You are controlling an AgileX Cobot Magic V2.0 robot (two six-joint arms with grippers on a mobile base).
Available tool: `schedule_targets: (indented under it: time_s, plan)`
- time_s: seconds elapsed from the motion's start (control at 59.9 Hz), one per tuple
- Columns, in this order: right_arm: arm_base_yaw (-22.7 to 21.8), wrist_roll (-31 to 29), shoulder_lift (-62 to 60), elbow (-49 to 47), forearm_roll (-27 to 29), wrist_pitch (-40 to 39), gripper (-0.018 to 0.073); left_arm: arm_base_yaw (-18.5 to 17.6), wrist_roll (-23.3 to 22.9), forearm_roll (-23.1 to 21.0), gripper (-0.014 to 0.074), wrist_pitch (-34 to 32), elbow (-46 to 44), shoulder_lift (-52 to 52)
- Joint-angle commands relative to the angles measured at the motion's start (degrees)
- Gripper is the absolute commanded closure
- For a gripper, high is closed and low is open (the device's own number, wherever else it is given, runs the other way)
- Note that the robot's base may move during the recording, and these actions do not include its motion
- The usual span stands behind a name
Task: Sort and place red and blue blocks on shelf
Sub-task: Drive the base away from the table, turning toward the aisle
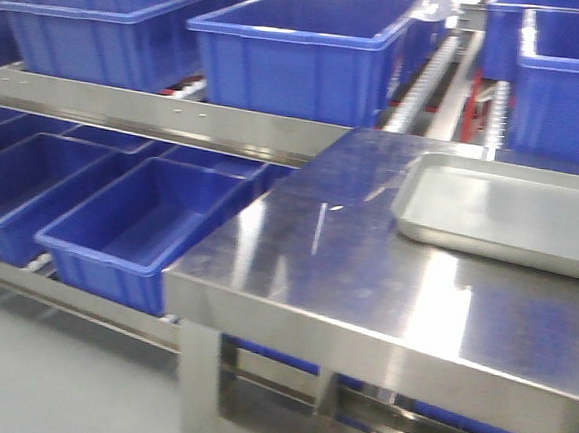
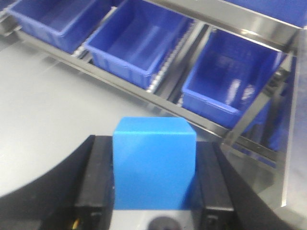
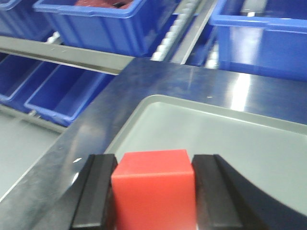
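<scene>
Blocks held before the shelf (image 1: 177, 115)
The left gripper (image 2: 154, 182) clamps the blue block (image 2: 153, 158), the right gripper (image 3: 154, 201) the red block (image 3: 153, 182); they seem light, rigid (perhaps slippery), best held on flat sides.

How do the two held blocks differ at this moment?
The blue block is bright blue; the red block is bright red. The left gripper clamps the blue block, seen against grey floor and blue bins; the right gripper clamps the red block above the grey tray. Both are plain cubes.
</scene>
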Motion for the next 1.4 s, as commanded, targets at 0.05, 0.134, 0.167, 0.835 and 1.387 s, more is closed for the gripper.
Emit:
schedule_targets:
  time_s: [0.05, 0.134, 0.167, 0.835, 1.387]
  plan:
    - [-0.4, -0.3, -0.4, -1.7, 0.1, -4.6, 0.0502, 0.0, -0.4, 0.8, 0.0470, -4.4, -1.7, 0.0]
    - [-0.4, -0.3, -0.4, -1.7, 0.1, -4.6, 0.0502, 0.0, -0.4, 0.8, 0.0470, -4.4, -1.7, 0.0]
    - [-0.4, -0.3, -0.4, -1.7, 0.1, -4.6, 0.0502, 0.0, -0.4, 0.8, 0.0470, -4.4, -1.7, 0.0]
    - [-0.4, -0.3, -0.4, -1.7, 0.1, -4.6, 0.0502, 0.0, -0.4, 0.8, 0.0470, -4.4, -1.7, 0.0]
    - [-0.4, -0.3, -0.4, -1.7, 0.1, -4.6, 0.0502, 0.0, -0.4, 0.8, 0.0470, -4.4, -1.7, 0.0]
